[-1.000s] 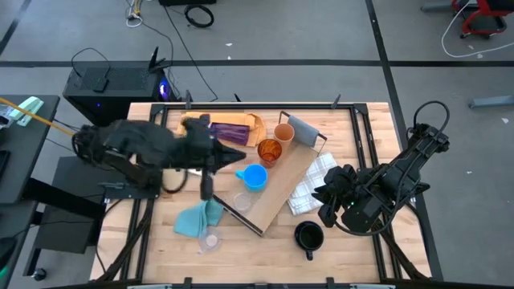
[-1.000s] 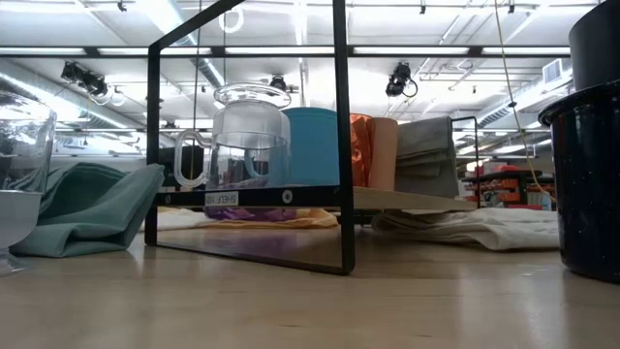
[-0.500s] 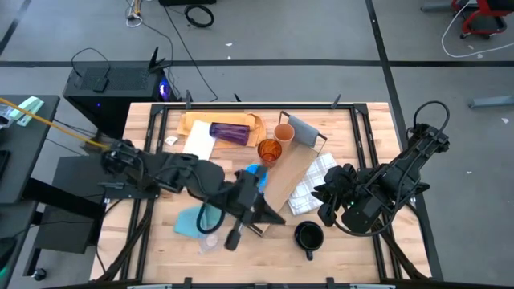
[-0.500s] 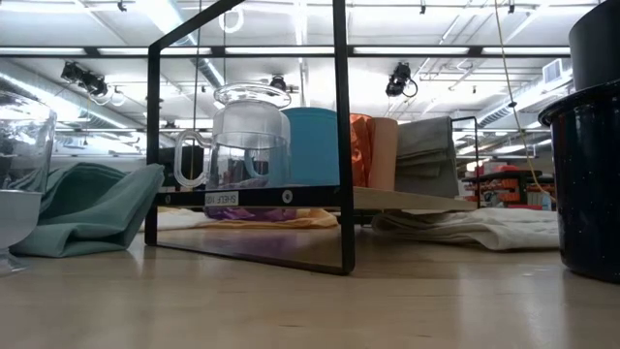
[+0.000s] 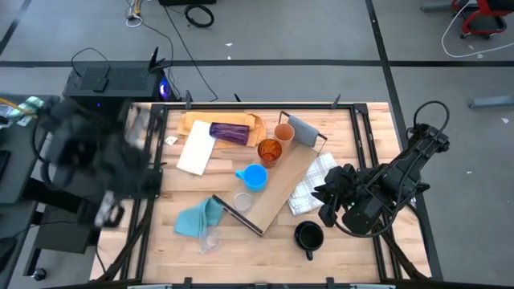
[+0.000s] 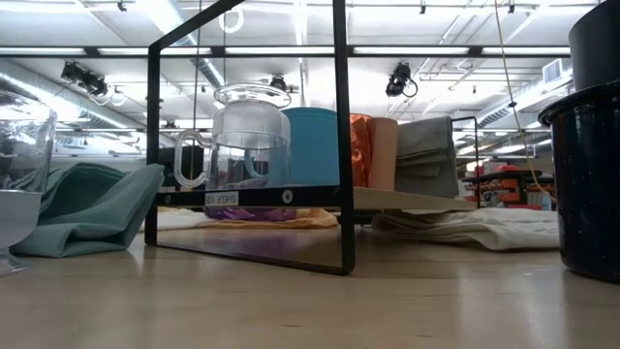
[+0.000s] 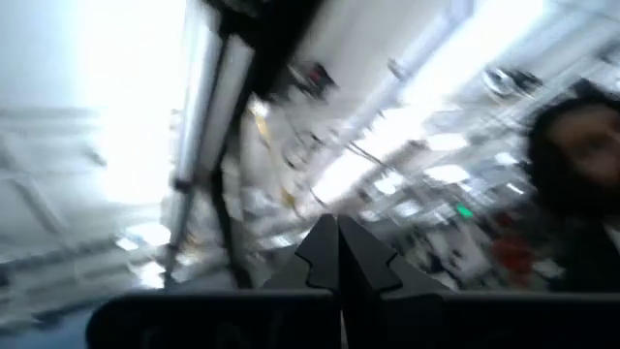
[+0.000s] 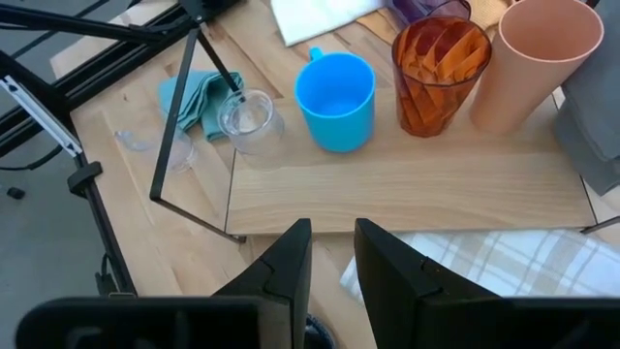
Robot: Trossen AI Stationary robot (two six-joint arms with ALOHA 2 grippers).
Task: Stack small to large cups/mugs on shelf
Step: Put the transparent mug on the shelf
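On the shelf [image 8: 407, 189], upright light blue mug [image 8: 336, 100].

My left arm [image 5: 88, 160] swings off the table to its left edge, a blur now; half a second ago it stretched over the teal cloth [image 5: 195, 218] and the shelf [image 5: 281, 186] end. Light blue mug [image 5: 254, 177] is uncovered again.

both arms are dark, nearly black. the right arm [image 5: 401, 181] is built of chunky rounded joints, with a thin black cable looping over its far end. the left arm [image 5: 88, 160] shows only as a dark blur, details unreadable.
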